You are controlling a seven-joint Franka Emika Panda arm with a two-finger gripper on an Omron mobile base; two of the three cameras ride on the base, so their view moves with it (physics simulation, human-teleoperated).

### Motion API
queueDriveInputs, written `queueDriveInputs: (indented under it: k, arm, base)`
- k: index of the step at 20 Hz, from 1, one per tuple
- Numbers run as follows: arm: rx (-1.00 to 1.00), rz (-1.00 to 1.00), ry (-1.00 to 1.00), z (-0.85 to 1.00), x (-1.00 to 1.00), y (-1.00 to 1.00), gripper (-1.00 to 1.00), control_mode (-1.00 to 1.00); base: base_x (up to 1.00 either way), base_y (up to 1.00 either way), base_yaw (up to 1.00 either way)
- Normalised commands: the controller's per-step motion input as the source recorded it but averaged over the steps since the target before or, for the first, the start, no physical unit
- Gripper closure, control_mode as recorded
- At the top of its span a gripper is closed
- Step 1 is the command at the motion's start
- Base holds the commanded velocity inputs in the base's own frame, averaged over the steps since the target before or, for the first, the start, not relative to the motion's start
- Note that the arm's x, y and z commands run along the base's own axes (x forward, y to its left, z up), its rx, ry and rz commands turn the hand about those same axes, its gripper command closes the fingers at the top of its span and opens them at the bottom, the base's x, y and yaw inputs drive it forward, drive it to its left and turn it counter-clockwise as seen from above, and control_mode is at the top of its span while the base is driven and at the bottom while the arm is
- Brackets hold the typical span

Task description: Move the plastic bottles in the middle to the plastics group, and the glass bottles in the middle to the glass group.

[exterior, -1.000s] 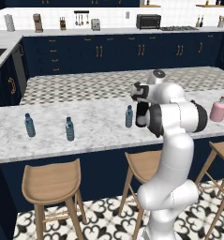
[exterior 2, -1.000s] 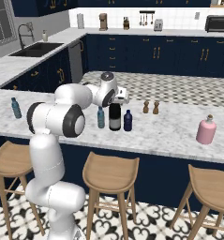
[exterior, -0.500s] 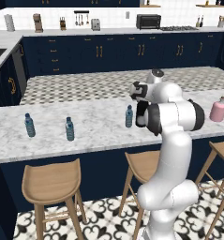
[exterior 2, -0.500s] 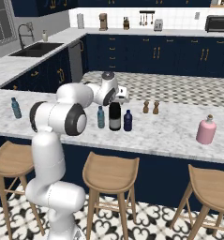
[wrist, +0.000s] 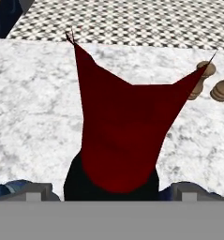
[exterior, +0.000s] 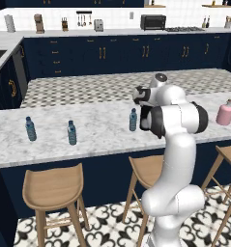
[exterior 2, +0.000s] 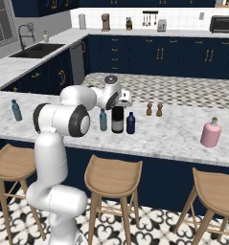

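Observation:
The tall near-black wine bottle [exterior 2: 117,121] stands mid-counter, between a small clear water bottle [exterior 2: 103,119] and a short navy bottle [exterior 2: 131,123]. My gripper [exterior 2: 120,104] hangs over the wine bottle's top, pointing down. In the hand view its red neck top [wrist: 120,136] looms close between my gripper's [wrist: 112,192] spread fingertips [wrist: 36,192], with a gap on each side, so the gripper is open. The middle water bottle [exterior: 133,119] also shows beside my arm. Two clear water bottles [exterior: 30,129] [exterior: 72,132] stand far left. The pink bottle [exterior 2: 211,133] stands far right.
Two small wooden shakers [exterior 2: 149,109] [exterior 2: 159,110] stand just behind the navy bottle, and also at the hand view's right [wrist: 202,79]. Wooden stools [exterior 2: 112,176] line the counter's near side. Bare marble counter [exterior 2: 173,129] lies between the middle bottles and the pink one.

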Motion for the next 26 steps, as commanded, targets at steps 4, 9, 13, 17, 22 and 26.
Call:
queueDriveInputs:
  k: [4, 9, 13, 17, 22, 26]
  arm:
    - [0.0, 0.0, 0.0, 0.0, 0.02, 0.0, -1.0, -1.0]
    - [0.0, 0.0, 0.0, 0.0, 0.0, 0.0, 1.0, -1.0]
    - [0.0, 0.0, 0.0, 0.0, -0.01, 0.0, 1.0, -1.0]
    - [0.03, 0.0, -0.03, 0.0, -0.43, -0.03, 1.0, -1.0]
    - [0.02, 0.0, -0.03, 0.04, -0.64, -0.14, 1.0, -1.0]
    - [0.0, 0.0, 0.0, 0.04, -0.65, -0.18, 1.0, -1.0]
  base:
    - [0.0, 0.0, 0.0]
    - [0.0, 0.0, 0.0]
    - [0.0, 0.0, 0.0]
    - [0.0, 0.0, 0.0]
    - [0.0, 0.0, 0.0]
    - [0.0, 0.0, 0.0]
